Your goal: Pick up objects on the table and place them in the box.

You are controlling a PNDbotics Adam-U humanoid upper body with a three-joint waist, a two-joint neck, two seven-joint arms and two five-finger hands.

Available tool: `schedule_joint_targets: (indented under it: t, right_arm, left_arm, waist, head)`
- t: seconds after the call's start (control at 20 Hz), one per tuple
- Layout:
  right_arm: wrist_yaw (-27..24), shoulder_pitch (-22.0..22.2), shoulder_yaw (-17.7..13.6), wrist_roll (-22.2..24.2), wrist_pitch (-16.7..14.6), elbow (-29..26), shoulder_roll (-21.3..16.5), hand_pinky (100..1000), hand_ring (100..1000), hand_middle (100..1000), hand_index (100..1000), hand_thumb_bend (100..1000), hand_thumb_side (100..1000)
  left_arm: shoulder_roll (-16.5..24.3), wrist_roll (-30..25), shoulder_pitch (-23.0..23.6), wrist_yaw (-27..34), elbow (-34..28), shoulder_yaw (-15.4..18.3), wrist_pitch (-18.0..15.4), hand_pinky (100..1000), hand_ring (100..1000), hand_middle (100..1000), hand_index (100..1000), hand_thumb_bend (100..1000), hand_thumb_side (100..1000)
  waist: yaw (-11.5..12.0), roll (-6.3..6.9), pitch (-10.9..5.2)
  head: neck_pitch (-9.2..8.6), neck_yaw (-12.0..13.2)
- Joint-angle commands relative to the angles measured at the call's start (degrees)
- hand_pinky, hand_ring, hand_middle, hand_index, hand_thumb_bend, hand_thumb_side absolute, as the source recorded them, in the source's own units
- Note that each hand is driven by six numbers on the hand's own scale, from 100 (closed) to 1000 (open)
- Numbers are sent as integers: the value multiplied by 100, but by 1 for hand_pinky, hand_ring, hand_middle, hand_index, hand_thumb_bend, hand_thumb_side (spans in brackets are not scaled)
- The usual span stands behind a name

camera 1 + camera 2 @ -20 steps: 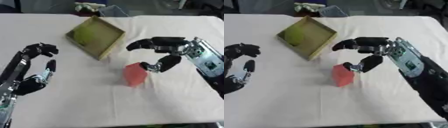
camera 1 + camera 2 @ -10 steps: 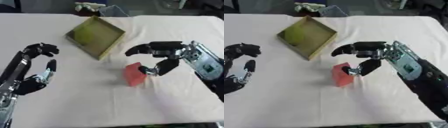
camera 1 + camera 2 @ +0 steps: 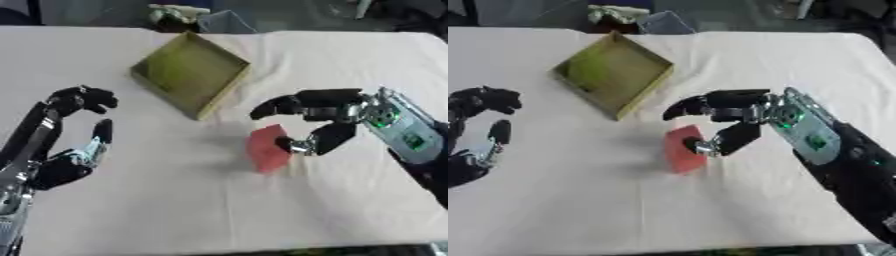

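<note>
A red block (image 3: pixel 266 148) stands on the white table (image 3: pixel 219 200), just below the corner of the olive open box (image 3: pixel 190 72). Something pale green and round shows inside the box (image 3: pixel 588 75). My right hand (image 3: pixel 317 119) reaches in from the right. Its fingers arch over the block's top and its thumb tip touches the block's right side. The fingers stay spread apart and are not closed round the block. At the left edge my left hand (image 3: pixel 68 150) is held above the table, fingers loosely curled, holding nothing.
Beyond the table's far edge lie a crumpled pale cloth (image 3: pixel 175 12) and a blue-grey thing (image 3: pixel 223 22). Bare tablecloth stretches in front of the block and to the right of the box.
My right hand has hardly moved at the red block; its thumb still meets the block's side. The left hand and the box have not moved.
</note>
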Motion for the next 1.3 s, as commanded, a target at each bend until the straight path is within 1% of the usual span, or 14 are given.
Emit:
schedule_joint_targets:
  t: [0.05, 0.45, 0.85, 1.3]
  right_arm:
    - [132, -60, -40, 1021, -1112, 54, -128, 993, 1000, 960, 1000, 100, 874]
    - [366, -4, -29, 975, -1323, 254, -107, 993, 1000, 961, 1000, 100, 903]
    - [534, 45, -16, 927, -1460, 332, -84, 992, 1000, 963, 1000, 100, 908]
    - [735, 53, 24, 870, -1616, 261, -69, 989, 1000, 970, 1000, 100, 874]
  left_arm:
    - [106, -18, -40, 27, -64, 20, -13, 674, 808, 630, 755, 100, 579]
    - [109, -22, -36, 28, -63, 21, -16, 675, 809, 631, 755, 100, 580]
    - [110, -25, -32, 31, -67, 22, -19, 675, 811, 632, 756, 100, 581]
    - [113, -29, -31, 37, -69, 22, -20, 675, 812, 633, 755, 100, 580]
  waist:
    - [-11, 17, -102]
    - [-13, 15, -100]
    - [-22, 18, -105]
    - [-26, 15, -108]
  head:
    - [27, 1]
    - [61, 11]
    - [79, 14]
    - [94, 17]
